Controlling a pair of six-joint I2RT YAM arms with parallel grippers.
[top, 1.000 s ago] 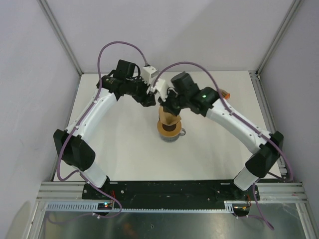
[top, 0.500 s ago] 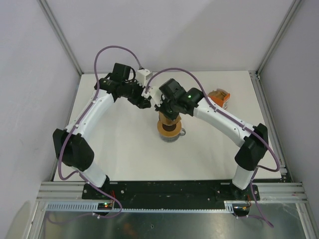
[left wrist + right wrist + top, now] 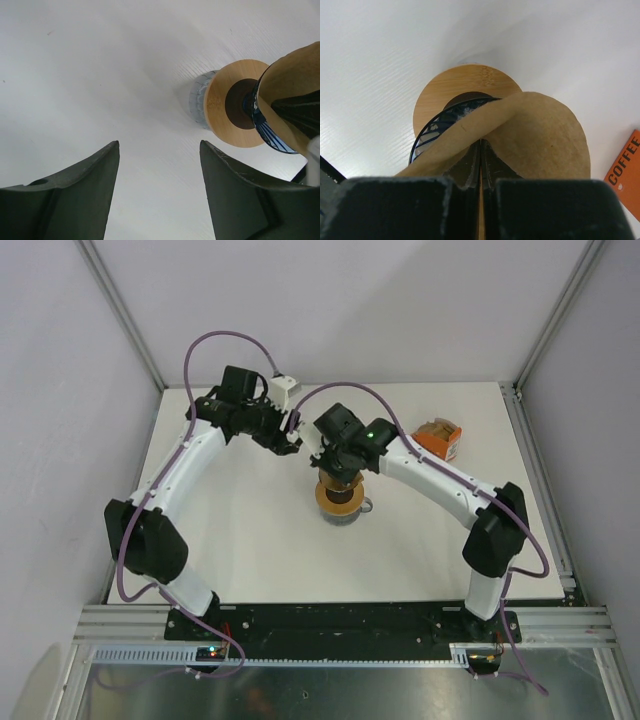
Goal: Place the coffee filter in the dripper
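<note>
My right gripper (image 3: 481,145) is shut on the light-brown coffee filter (image 3: 545,140), which has opened into a cone. The filter's lower edge sits over and partly inside the rim of the dark-blue dripper (image 3: 432,134). The dripper stands on a flat wooden ring (image 3: 451,86) on top of a grey mug (image 3: 198,100). In the top view the right gripper (image 3: 335,462) hovers just above the ring (image 3: 340,498) and hides most of the filter. My left gripper (image 3: 159,145) is open and empty, to the left of the mug (image 3: 290,437). The filter (image 3: 292,75) and the dripper (image 3: 264,131) also show at the right of the left wrist view.
An orange box of filters (image 3: 440,438) lies at the back right, and its corner shows in the right wrist view (image 3: 625,172). White walls and metal frame posts stand round the white table (image 3: 240,530).
My right arm has come down with the filter, uncovering the orange box. My left gripper has drawn back a little to the left, away from the mug.
</note>
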